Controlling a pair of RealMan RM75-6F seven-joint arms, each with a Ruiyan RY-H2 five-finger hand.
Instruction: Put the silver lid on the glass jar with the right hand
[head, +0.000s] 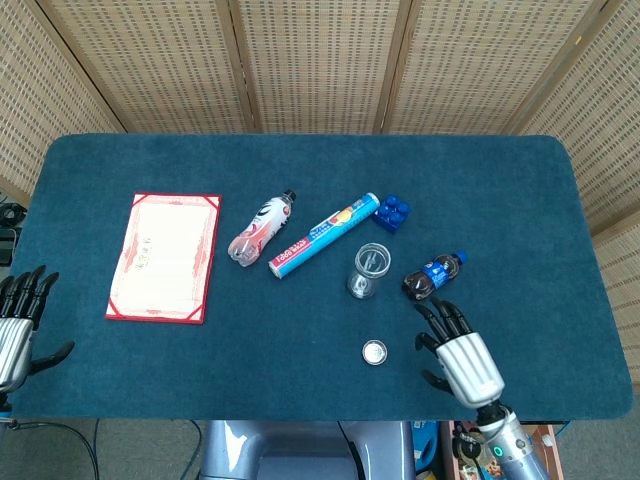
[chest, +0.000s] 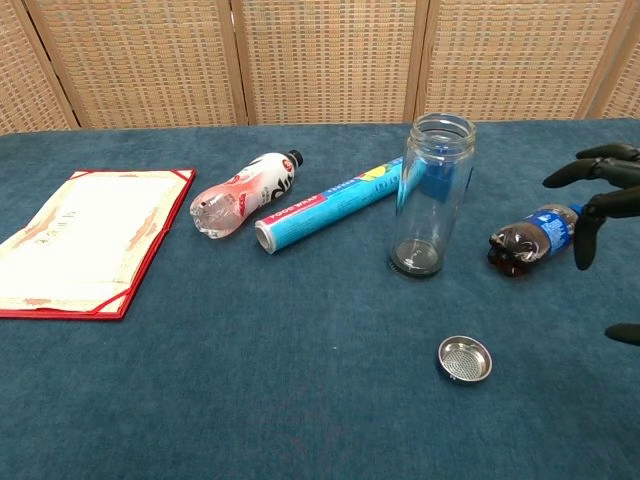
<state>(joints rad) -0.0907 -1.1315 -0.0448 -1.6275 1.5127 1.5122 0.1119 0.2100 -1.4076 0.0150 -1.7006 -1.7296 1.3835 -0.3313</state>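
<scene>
The desk (head: 300, 360), covered in dark blue cloth, fills most of the head view. At centre left lies a red-bordered folder (head: 165, 256); toward the middle, a pink-labelled bottle (head: 261, 227) and a blue tube (head: 322, 235) lie side by side.

The right robot hand (head: 458, 352) hovers at lower right of the head view, fingers apart and holding nothing. The left robot hand (head: 18, 325) sits at the lower left edge, also spread and empty.

The glass jar (chest: 432, 195) stands upright just right of centre, mouth open, with a small cola bottle (chest: 532, 239) lying near its right side.

The silver lid (chest: 464, 359) rests below the jar, well apart from it, hollow side up by the look of the chest view.

The step in hand seems to be the reach for the lid. Best to come in from the right, low, pinch the rim, turn the hollow side downward, then lower it squarely over the jar's mouth without nudging the cola bottle.
</scene>
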